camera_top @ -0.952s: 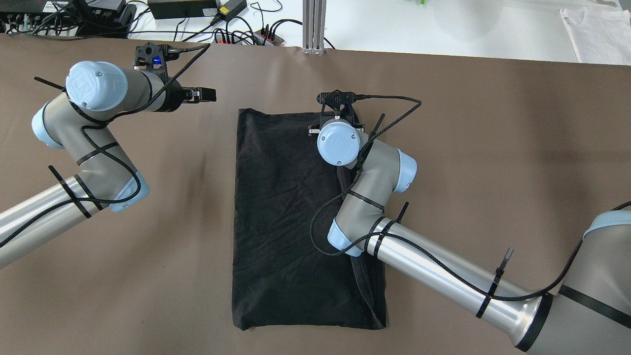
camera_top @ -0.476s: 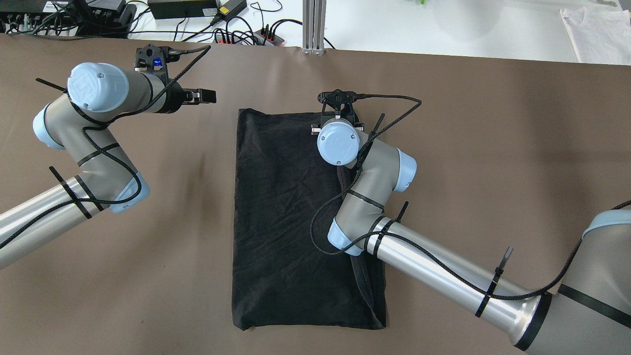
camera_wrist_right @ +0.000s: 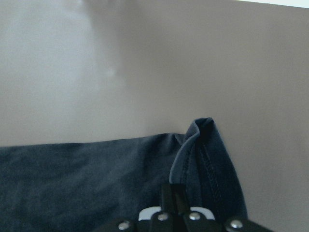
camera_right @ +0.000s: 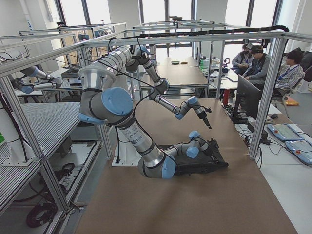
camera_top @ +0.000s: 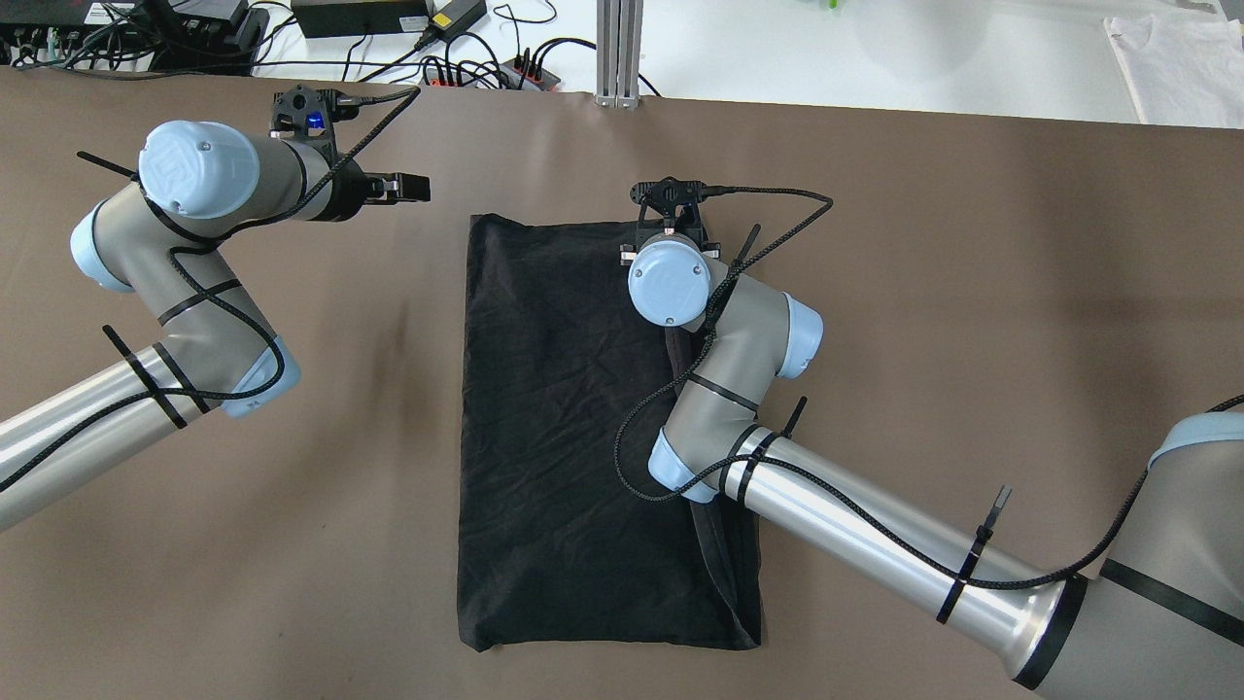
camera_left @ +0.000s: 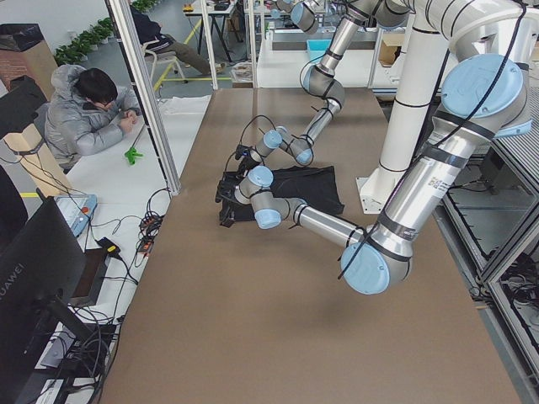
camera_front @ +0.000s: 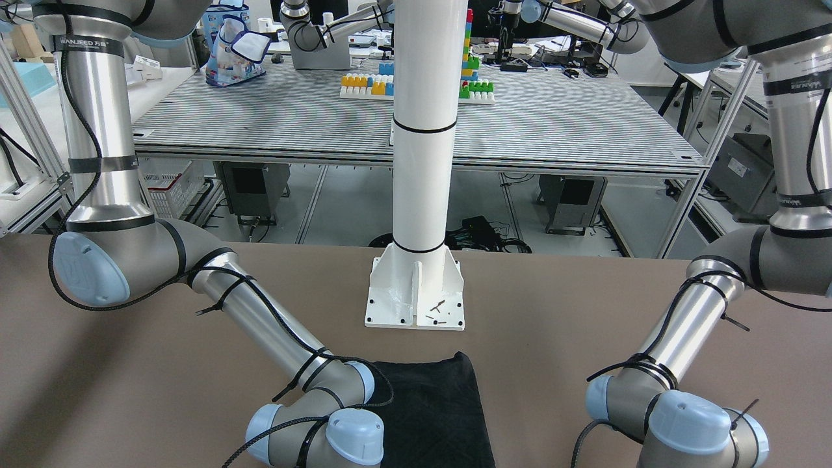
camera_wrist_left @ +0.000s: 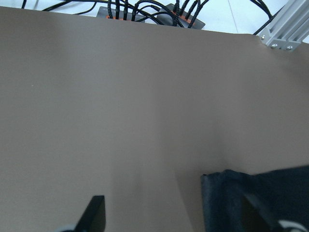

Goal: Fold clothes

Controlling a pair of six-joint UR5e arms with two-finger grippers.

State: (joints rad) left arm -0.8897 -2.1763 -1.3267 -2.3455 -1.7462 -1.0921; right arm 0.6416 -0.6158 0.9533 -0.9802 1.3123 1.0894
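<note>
The brown surface [camera_top: 972, 292] fills the overhead view. At its robot-side edge stands a white pole [camera_front: 426, 130] on a square base plate [camera_front: 415, 299].

The right arm [camera_top: 875, 525] reaches in low across the middle. Its elbow and wrist cover the right strip of the black garment [camera_top: 554, 408] and hide the right tool from above. The left arm [camera_top: 194, 292] is bent back on its own side, well clear of the cloth.

The garment lies flat as a long wrinkled rectangle in the middle of the surface. It sits in front of the base plate and apart from it, and a folded hem runs down its right side.

The right tool [camera_wrist_right: 173, 192] is at the garment's far right corner. Its fingers are together, pinching the hem there, which stands up in a small ridge.

The left tool [camera_top: 410, 187] is raised off the surface just beyond the far left corner. Its fingers are spread wide, with that corner showing between them in the wrist view.

Along the far edge lie an aluminium post [camera_top: 618, 49], a power strip [camera_top: 486, 70] with black cables, and a white cloth [camera_top: 1176, 58]. A seated person [camera_left: 84, 109] shows past that edge in the left side view.
</note>
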